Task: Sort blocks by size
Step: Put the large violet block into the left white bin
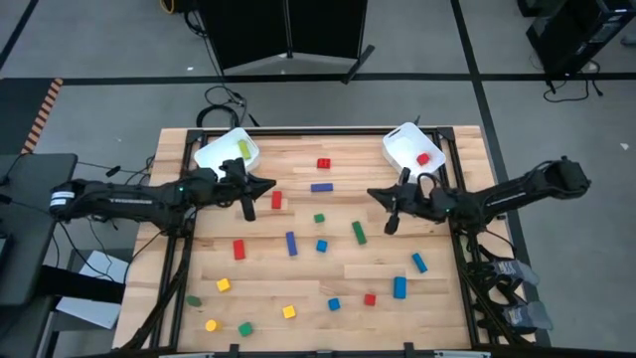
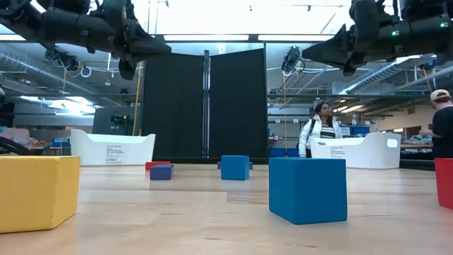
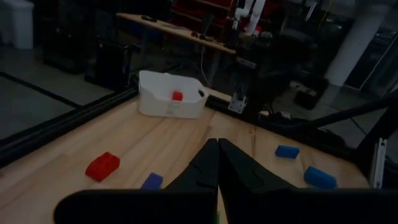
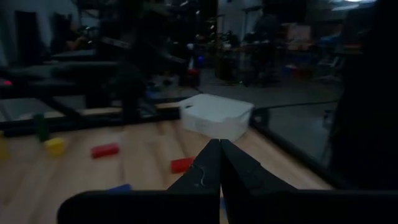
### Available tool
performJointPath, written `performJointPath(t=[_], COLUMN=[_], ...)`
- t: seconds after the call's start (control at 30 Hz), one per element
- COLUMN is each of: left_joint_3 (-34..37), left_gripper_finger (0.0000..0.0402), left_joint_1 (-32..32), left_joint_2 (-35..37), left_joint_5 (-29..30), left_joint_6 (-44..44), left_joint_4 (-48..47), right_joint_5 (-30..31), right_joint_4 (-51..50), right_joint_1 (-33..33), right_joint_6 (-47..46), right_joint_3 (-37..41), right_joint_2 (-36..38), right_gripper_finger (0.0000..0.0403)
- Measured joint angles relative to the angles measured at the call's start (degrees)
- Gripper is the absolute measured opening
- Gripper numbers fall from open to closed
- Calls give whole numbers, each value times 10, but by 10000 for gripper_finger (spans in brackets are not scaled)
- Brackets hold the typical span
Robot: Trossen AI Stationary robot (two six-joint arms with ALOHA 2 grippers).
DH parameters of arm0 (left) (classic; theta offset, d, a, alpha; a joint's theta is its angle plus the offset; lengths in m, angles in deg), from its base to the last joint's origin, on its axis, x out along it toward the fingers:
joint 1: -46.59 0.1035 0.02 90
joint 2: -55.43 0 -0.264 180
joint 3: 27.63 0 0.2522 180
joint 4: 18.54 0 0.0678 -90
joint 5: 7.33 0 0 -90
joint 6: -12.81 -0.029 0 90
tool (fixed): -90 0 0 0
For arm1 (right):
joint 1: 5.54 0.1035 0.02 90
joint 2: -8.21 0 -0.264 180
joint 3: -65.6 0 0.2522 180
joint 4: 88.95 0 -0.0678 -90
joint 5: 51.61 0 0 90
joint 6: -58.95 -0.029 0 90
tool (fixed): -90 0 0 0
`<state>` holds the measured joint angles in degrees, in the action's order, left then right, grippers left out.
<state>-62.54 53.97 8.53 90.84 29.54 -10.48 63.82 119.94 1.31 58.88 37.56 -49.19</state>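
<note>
Red, blue, green and yellow blocks lie scattered flat on the wooden table (image 1: 437,308), among them a red one (image 1: 324,164), a blue bar (image 1: 321,186) and a green bar (image 1: 359,233). My left gripper (image 1: 270,184) hovers shut above the table's far left part, pointing level toward the right, with nothing in it; its closed fingers (image 3: 217,152) show in the left wrist view. My right gripper (image 1: 373,193) hovers shut at the far right, pointing level toward the left, also holding nothing, and shows again (image 4: 219,149) in the right wrist view. Both hang high over the blocks in the low view.
A white bin (image 1: 227,151) with a yellow-green block stands at the far left corner. A second white bin (image 1: 412,149) with a red block (image 1: 423,158) stands at the far right. Cables run along both table sides. People stand in the room beyond (image 2: 320,127).
</note>
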Motion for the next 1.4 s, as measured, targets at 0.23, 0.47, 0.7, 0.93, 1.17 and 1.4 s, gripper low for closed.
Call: performJointPath(t=[0.23, 0.47, 0.7, 0.93, 1.17, 1.4], left_joint_3=[-1, -1, 0, 0, 0, 0], left_gripper_finger=[11, 11, 11, 11, 8, 6], left_joint_1=[0, 0, 0, 0, -20, -58], left_joint_2=[-24, -43, -57, -56, -56, -52], left_joint_5=[24, 54, 70, 25, 72, 99], left_joint_6=[15, 37, 78, 78, 33, 18], left_joint_4=[-7, -29, -41, 3, 27, 26], right_joint_5=[36, 50, 50, 50, 24, 23], right_joint_4=[1, 1, -1, 1, 1, 4], right_joint_1=[41, 34, 16, 16, 27, 66], right_joint_6=[-14, 1, 1, 5, 1, 35], right_joint_3=[-51, -92, -102, -102, -102, -102], right_joint_2=[-80, -153, -185, -184, -184, -181], right_gripper_finger=[10, 10, 17, 14, 19, 8])
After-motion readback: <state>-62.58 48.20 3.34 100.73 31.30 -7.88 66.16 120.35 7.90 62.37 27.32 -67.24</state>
